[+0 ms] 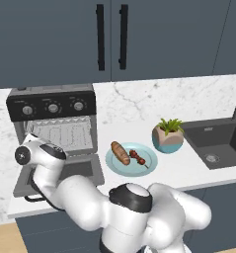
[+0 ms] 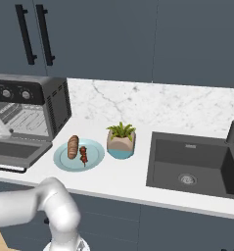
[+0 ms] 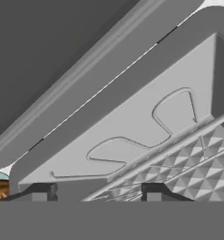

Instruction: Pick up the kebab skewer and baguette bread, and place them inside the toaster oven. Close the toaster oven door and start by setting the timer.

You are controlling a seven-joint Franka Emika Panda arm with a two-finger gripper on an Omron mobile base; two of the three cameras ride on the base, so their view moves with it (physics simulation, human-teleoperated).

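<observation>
Dark gripper (image 3: 94,191) fingers apart, holding nothing

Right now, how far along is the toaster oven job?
Done: the toaster oven door is down, the wire rack exposed. In hand: nothing; the hand sits at the front of the toaster oven. Left: the kebab skewer and baguette bread are both on the blue plate; loading, closing, timer.
</observation>
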